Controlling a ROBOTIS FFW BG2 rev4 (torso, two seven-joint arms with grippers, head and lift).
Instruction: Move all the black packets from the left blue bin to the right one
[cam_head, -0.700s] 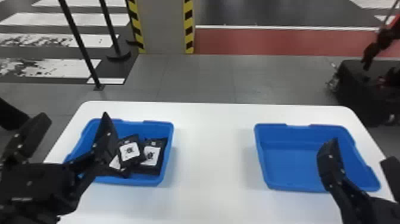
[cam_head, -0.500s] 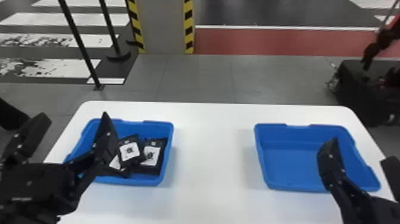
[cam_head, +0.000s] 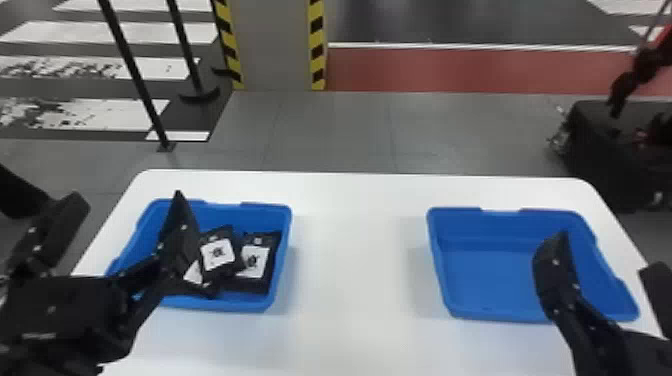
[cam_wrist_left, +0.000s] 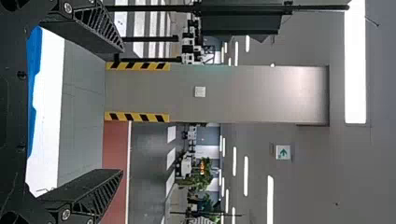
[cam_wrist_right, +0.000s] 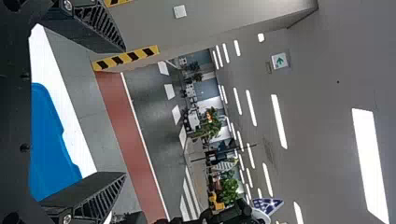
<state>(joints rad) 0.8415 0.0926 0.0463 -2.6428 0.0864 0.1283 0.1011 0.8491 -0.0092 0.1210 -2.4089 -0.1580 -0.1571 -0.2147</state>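
Black packets (cam_head: 218, 255), at least three, pale labels up: piled in left bin (cam_head: 277, 250), from middle round to four o'clock, twelve being the table's far side. Top packet: tilted, lapping over the neighbour at three o'clock (cam_head: 254, 262). Third packet (cam_head: 194, 272): at seven o'clock of the top one, partly hidden behind a finger of the left pincer.

Handling, by judgement: light, flat, soft-skinned, probably a little slick; apt to fold or slide under a hard squeeze. Not likely fragile. Best hold: across the middle of the top packet, one finger to each long side, label left flat between. Risk: dragging up the packet beneath, or pinching only a loose corner.

Left pincer (cam_wrist_left: 123, 110): spread wide, nothing between; one finger above left bin near nine o'clock. To be lowered and turned toward the pile before closing.

Right pincer (cam_wrist_right: 125, 112): likewise wide and bare, at four o'clock of right bin (cam_head: 492, 280).

Right bin: empty, ready to receive. Both bins: on white table (cam_head: 355, 260), well apart, at nine and three o'clock.
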